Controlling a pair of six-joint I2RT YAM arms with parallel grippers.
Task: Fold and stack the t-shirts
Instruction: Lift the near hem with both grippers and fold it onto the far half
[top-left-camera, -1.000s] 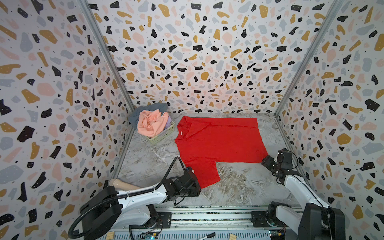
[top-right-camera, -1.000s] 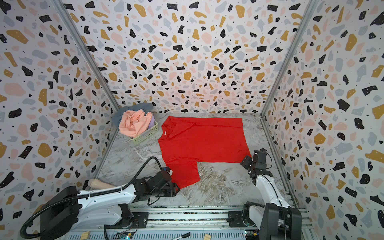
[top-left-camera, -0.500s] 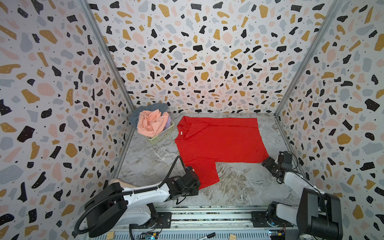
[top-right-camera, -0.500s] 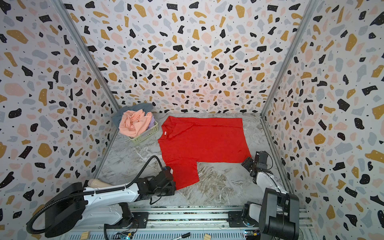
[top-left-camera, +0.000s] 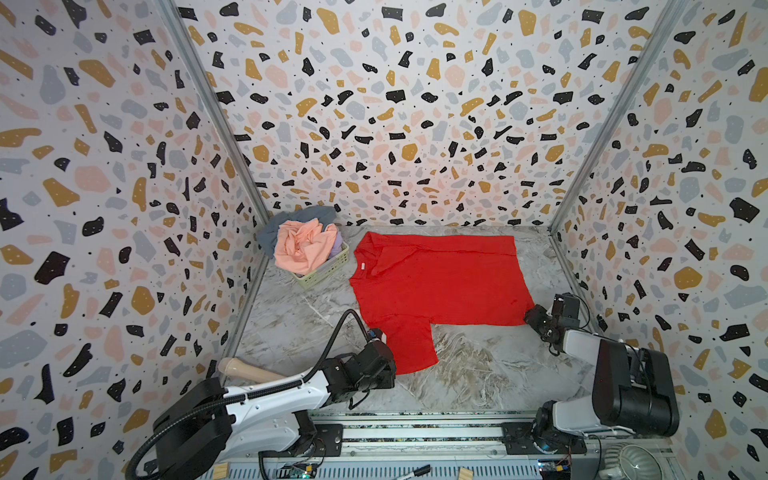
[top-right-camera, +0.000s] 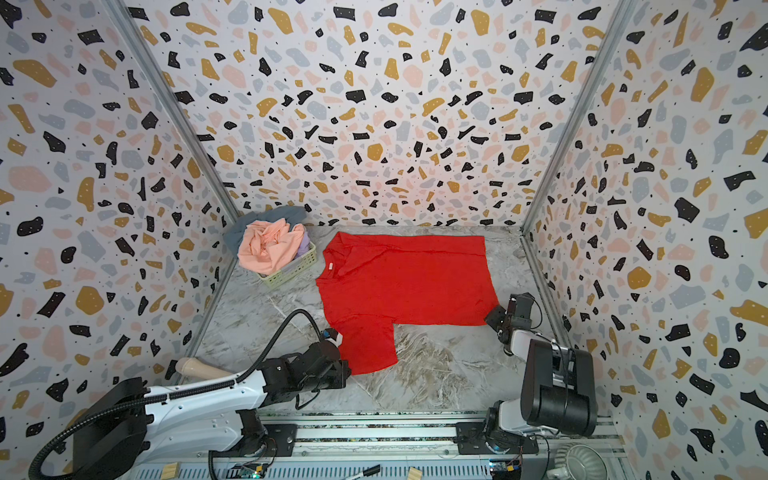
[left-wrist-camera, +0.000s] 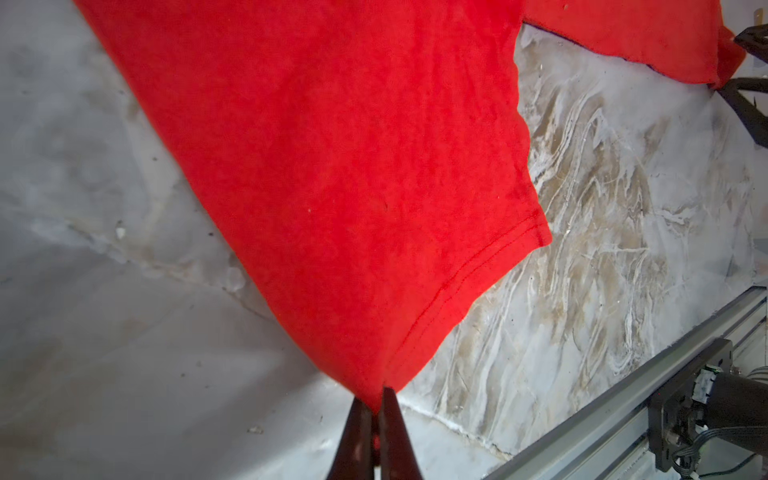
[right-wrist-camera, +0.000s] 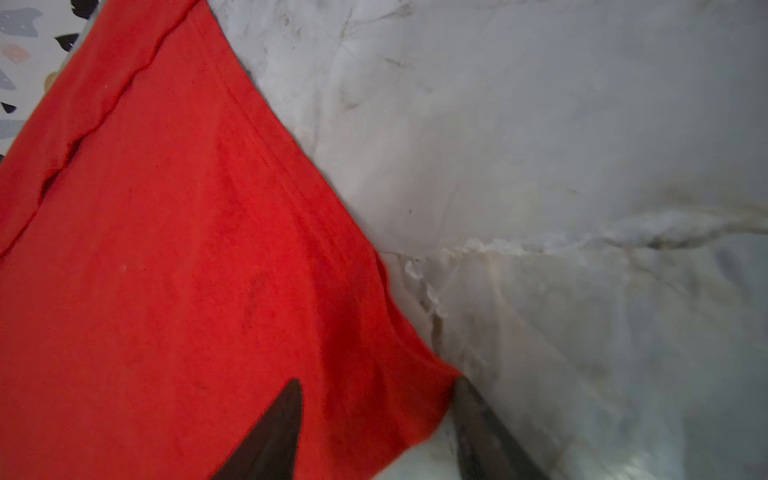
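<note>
We see the left gripper (left-wrist-camera: 377, 400) clenched on the red t-shirt (top-left-camera: 436, 282). Its two dark fingers (left-wrist-camera: 357, 436) press together with the hemmed corner of the near sleeve pinched between them, and the cloth draws to a point there. The right gripper (right-wrist-camera: 377, 382) stands parted at the shirt's near right hem corner. One of its fingers (right-wrist-camera: 270, 436) lies over the cloth and its partner sits just beside the corner's edge, so nothing is clamped. The rest of the shirt lies spread on the marble table (top-left-camera: 291, 328). A peach-pink shirt (top-left-camera: 303, 249) sits heaped in the basket (top-left-camera: 328, 272) in the far left corner.
</note>
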